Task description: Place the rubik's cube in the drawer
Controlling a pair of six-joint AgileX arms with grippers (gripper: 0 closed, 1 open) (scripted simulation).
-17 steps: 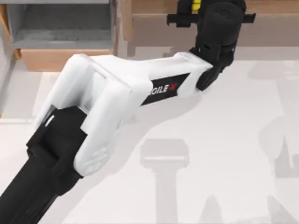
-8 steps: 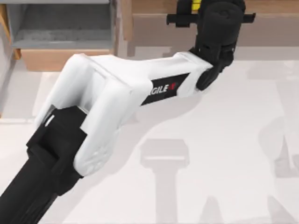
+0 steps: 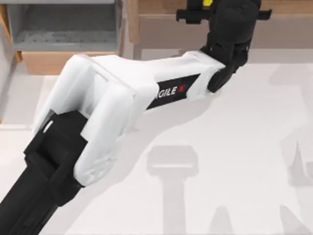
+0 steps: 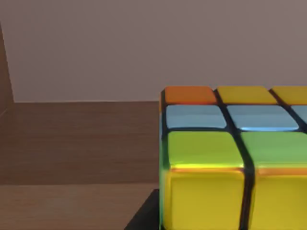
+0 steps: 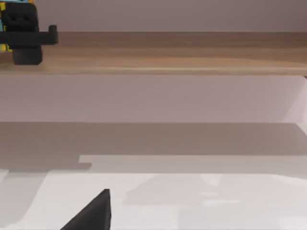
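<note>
The rubik's cube (image 4: 230, 158) looms close in the left wrist view, showing yellow, green, pale blue and orange squares with dark grid lines, on the long brown wooden shelf (image 4: 72, 143). From above, only a yellow sliver of the cube (image 3: 208, 2) shows at the far edge, right by my left gripper (image 3: 217, 13), which reaches over that shelf (image 3: 161, 7). The right wrist view catches the left gripper (image 5: 21, 36) far off, with the cube (image 5: 5, 47) beside it. The drawer (image 3: 63, 34) stands pulled out at the far left, its grey floor bare behind a tan front panel (image 3: 68, 62).
My left arm (image 3: 122, 98) stretches diagonally across the white table (image 3: 244, 147) from the near left corner. A dark part of my right gripper (image 5: 91, 213) shows low in the right wrist view, above the table and facing the shelf (image 5: 168, 52).
My left arm has shifted slightly toward the far shelf, and less of the cube's yellow shows at the top view's edge.
</note>
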